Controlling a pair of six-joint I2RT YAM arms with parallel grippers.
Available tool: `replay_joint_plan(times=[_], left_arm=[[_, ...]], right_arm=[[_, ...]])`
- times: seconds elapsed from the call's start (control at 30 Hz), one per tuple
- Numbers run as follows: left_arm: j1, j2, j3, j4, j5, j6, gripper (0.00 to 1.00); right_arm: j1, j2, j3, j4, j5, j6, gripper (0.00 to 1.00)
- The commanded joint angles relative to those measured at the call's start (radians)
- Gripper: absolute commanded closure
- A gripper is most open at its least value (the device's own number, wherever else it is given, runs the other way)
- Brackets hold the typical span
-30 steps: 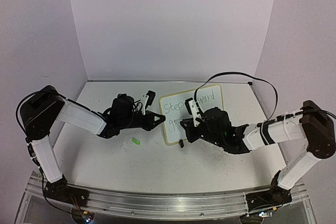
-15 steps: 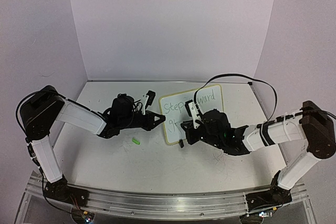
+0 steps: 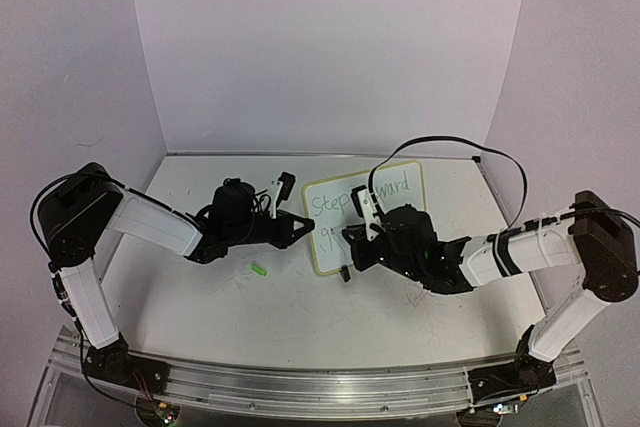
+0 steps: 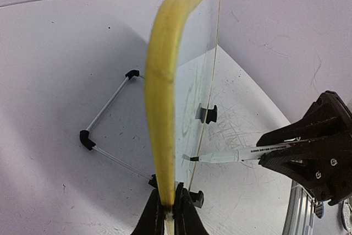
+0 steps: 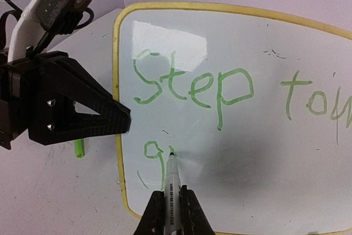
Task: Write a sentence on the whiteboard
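1. Right gripper (image 5: 171,208): clenched on the marker (image 5: 170,177), tip touching the board's lower left.
2. Left gripper (image 4: 168,207): clamped on the left rim of the whiteboard (image 4: 162,81), which is propped mid-table. Likely light, stiff and slippery, so best held by the rim.
3. Sentence (image 5: 193,89): unfinished.

Bright, even, faintly violet lighting. Rectangular glare at upper left of the whiteboard (image 5: 258,152), soft shadow lower down. Blurred, lens-bowed rim in left-wrist view.

walls (image 3: 330,47): plain pale lilac | tabletop (image 3: 300,307): white, scuffed | rail (image 3: 300,387): aluminium, near edge | light: even
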Motion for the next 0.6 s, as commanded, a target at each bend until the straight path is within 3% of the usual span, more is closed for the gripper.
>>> replay_joint_plan(times=[0.0, 0.23, 0.43, 0.57], left_arm=[[0.0, -0.039, -0.001, -0.018, -0.038, 0.034, 1.0], [0.0, -0.044, -0.005, -0.018, -0.043, 0.036, 1.0], [0.0, -0.042, -0.008, -0.019, -0.049, 0.036, 1.0], [-0.001, -0.036, -0.006, -0.019, -0.051, 0.036, 1.0]], right_arm=[[-0.008, 0.018, 0.048, 0.031, 0.084, 0.007, 1.0], [-0.008, -0.02, 0.027, 0.02, 0.131, 0.031, 1.0], [-0.01, -0.113, -0.072, 0.066, 0.008, 0.025, 1.0], [-0.027, -0.081, -0.065, 0.063, -0.022, 0.02, 1.0]])
